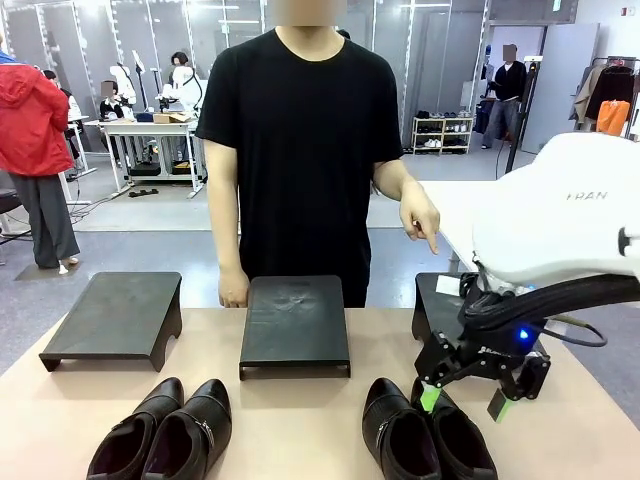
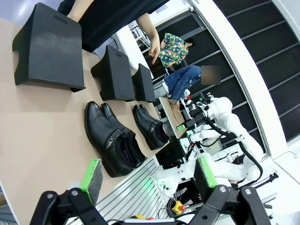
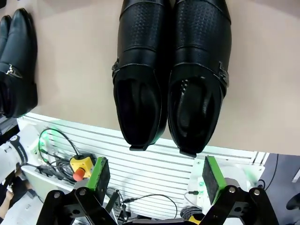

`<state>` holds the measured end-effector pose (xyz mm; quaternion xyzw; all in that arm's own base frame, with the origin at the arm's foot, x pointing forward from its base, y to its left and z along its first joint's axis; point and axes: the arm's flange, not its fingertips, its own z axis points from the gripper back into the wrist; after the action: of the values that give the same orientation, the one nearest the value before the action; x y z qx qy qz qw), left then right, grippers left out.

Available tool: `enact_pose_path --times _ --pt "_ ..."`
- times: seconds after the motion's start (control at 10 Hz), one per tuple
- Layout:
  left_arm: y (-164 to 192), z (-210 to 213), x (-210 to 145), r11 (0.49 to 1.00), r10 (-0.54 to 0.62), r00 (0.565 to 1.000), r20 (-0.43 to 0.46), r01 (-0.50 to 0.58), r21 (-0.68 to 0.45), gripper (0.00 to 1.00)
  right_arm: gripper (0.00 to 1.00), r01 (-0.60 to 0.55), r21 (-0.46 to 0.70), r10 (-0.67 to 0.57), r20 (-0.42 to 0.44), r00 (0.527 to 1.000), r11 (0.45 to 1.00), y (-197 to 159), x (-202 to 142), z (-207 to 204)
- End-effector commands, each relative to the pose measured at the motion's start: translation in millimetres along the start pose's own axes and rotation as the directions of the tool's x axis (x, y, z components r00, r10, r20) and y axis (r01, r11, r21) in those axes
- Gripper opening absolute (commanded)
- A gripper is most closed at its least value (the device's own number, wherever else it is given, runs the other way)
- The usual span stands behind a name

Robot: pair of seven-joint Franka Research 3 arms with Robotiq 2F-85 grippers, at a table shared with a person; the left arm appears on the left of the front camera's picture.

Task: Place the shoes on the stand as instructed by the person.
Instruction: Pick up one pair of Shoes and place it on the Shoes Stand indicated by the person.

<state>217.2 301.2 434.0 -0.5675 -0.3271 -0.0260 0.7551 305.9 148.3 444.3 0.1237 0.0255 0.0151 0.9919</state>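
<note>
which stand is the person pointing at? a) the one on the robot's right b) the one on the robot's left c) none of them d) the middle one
a: the person's hand aims its index finger down at the stand on the robot's right, the one behind the right pair of shoes.

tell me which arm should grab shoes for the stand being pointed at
Right: the right gripper hangs open just above the right-hand pair of shoes, next to the right stand that the person's hand points toward.
</note>
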Motion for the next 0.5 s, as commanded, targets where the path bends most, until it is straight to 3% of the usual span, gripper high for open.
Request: enact_pose_path --times 0.0,0.4 --pt "-1.1 1.2 0.1 1.000 -0.004 1.000 0.002 0.004 -0.004 1.00 1.00 0.045 -0.036 -0.045 0.004 0.999 0.998 -6.2 -17.0 -31.6" --pt "-1.1 1.2 0.1 1.000 -0.004 1.000 0.002 0.004 -0.004 1.00 1.00 0.074 -0.057 -0.073 0.007 0.997 0.996 -2.1 -19.9 -55.6"
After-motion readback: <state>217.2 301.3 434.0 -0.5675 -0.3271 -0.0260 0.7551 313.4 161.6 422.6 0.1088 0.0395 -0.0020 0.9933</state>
